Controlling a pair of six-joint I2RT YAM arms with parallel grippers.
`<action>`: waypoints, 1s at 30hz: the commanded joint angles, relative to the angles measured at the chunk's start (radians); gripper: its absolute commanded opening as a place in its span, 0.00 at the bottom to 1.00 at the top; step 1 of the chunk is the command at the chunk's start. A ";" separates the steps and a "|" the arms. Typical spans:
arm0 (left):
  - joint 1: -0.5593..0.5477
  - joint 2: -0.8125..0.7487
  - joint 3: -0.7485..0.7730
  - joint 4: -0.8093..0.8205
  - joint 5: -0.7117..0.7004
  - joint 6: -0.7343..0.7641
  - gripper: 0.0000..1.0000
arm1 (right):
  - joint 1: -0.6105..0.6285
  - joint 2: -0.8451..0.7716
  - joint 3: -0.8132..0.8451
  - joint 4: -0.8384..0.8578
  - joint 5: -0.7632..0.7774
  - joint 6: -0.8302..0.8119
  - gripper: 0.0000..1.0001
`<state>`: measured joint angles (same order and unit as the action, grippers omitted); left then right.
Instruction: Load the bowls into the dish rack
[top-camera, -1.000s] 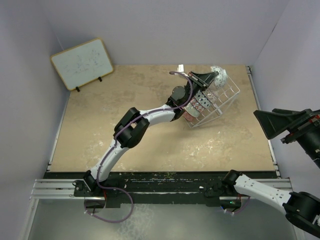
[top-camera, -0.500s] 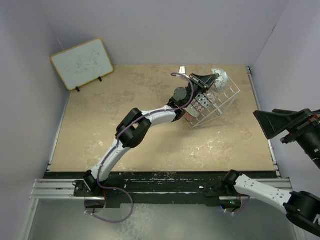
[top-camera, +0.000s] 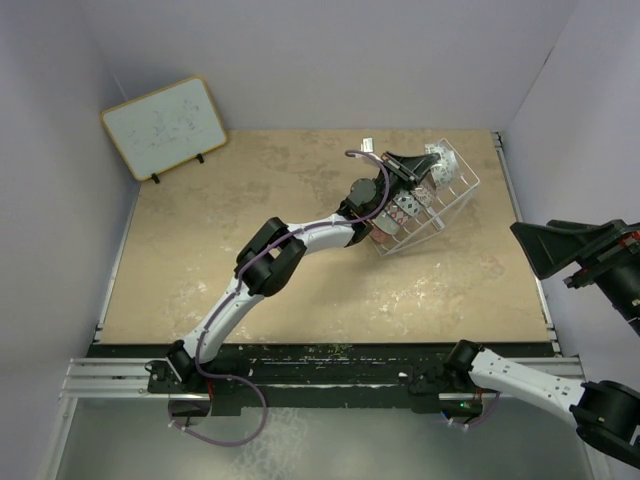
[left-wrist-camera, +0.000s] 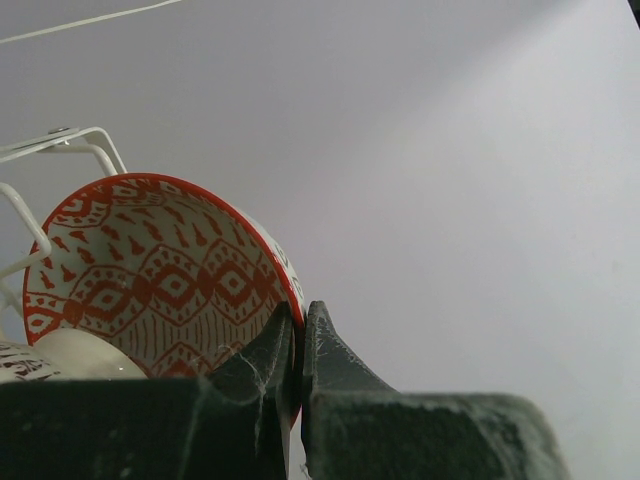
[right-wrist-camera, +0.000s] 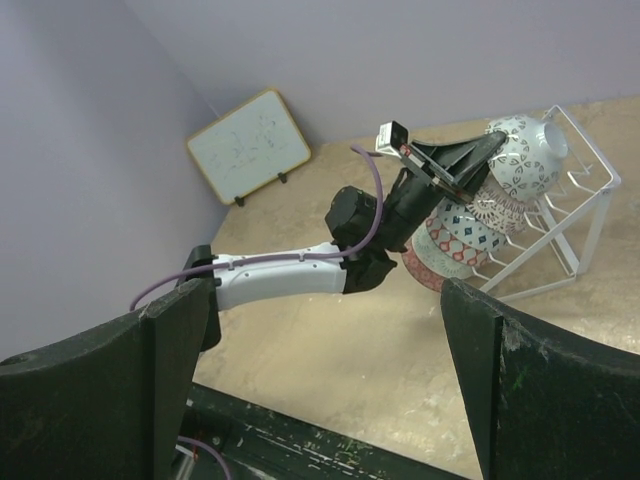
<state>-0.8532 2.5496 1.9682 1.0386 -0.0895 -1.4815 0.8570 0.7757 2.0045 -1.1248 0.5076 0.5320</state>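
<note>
Several bowls (right-wrist-camera: 497, 210) stood on edge in the dish rack (top-camera: 448, 205), which sat skewed near the far right corner of the table (top-camera: 250, 220). The left gripper (left-wrist-camera: 300, 315) was pinched tight on the rim of the red bowl (left-wrist-camera: 150, 290), held at the rack's far end with white wire just beside it. To seat it well, I judged the bowl should go down slowly between the prongs, leaning against its neighbour, and the fingers should part only once the wire carried its weight. A sideways nudge could tip the light rack or rattle the other bowls. The back wall and the right table edge were close, so the retreat looked best toward the broad bare surface to the left. The right gripper (right-wrist-camera: 325, 330) hung wide open and empty, well apart off the right side.
</note>
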 joint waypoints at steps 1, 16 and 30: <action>0.005 -0.077 -0.016 0.024 -0.035 -0.024 0.00 | 0.014 -0.005 -0.004 0.004 0.034 0.015 1.00; 0.007 -0.218 -0.122 -0.208 -0.091 -0.050 0.11 | 0.031 -0.009 -0.003 0.003 0.053 0.020 1.00; 0.007 -0.261 -0.201 -0.239 -0.102 -0.083 0.16 | 0.049 -0.031 -0.034 0.004 0.068 0.036 1.00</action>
<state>-0.8558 2.3596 1.7844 0.8070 -0.1619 -1.5700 0.8932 0.7494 1.9797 -1.1278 0.5457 0.5560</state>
